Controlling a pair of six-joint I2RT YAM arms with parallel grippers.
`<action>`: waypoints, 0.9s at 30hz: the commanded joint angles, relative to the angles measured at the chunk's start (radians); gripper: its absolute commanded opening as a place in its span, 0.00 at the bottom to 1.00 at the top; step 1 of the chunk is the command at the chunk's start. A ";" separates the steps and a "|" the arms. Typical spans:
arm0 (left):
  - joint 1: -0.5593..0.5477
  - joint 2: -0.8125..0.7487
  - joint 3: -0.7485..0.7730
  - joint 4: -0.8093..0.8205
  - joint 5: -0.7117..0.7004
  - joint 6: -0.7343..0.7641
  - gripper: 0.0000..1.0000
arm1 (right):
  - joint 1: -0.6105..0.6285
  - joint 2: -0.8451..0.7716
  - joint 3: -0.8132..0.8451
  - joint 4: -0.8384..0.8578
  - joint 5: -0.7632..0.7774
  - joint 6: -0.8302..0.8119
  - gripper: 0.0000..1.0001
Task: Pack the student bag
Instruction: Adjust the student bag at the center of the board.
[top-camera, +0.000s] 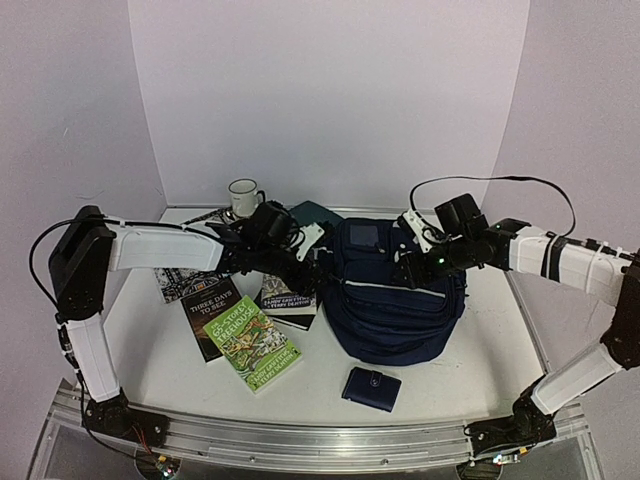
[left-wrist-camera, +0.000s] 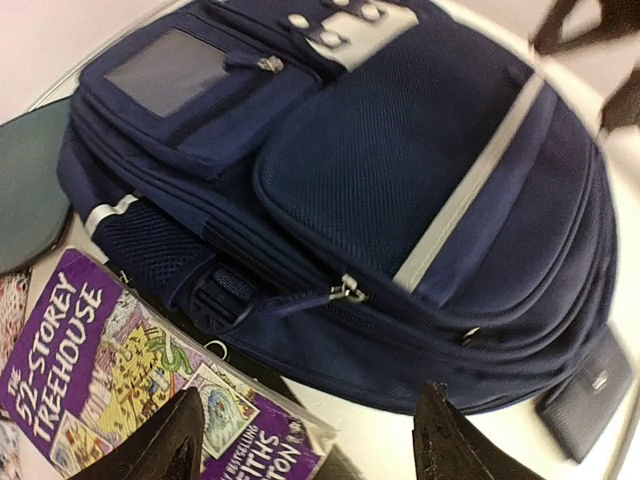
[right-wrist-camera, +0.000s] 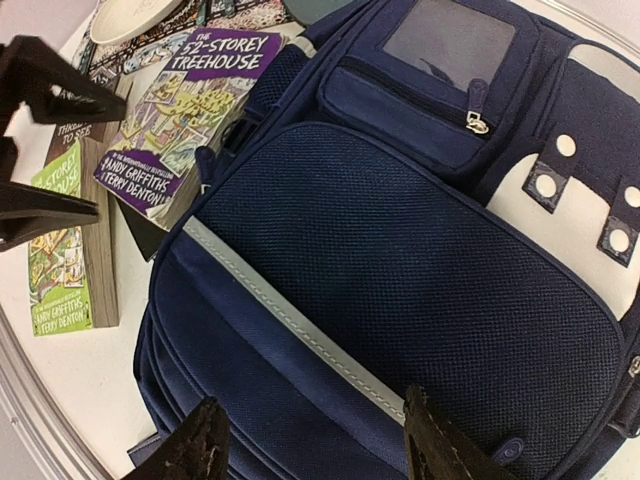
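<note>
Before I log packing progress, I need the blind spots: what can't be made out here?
Inside the student bag: every view, its own fabric hides it.
Teal plate: top external, mostly behind the left arm and bag.
Navy wallet: left wrist view, blurred, partly hidden by the bag.

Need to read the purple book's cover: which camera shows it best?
The right wrist view: the purple book lies almost whole beside the student bag, title and authors legible. The left wrist view shows it tilted, cut by the frame edge and a gripper finger. The top view shows it small, partly under the left arm.
</note>
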 joint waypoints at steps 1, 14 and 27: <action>0.005 0.068 0.031 0.030 0.043 0.311 0.73 | 0.013 -0.010 0.010 -0.004 -0.030 -0.042 0.61; 0.068 0.178 0.120 0.084 0.099 0.601 0.72 | 0.034 -0.035 0.011 -0.014 -0.069 -0.056 0.61; 0.090 0.241 0.140 0.171 0.307 0.710 0.51 | 0.039 0.000 0.038 -0.020 -0.063 -0.062 0.61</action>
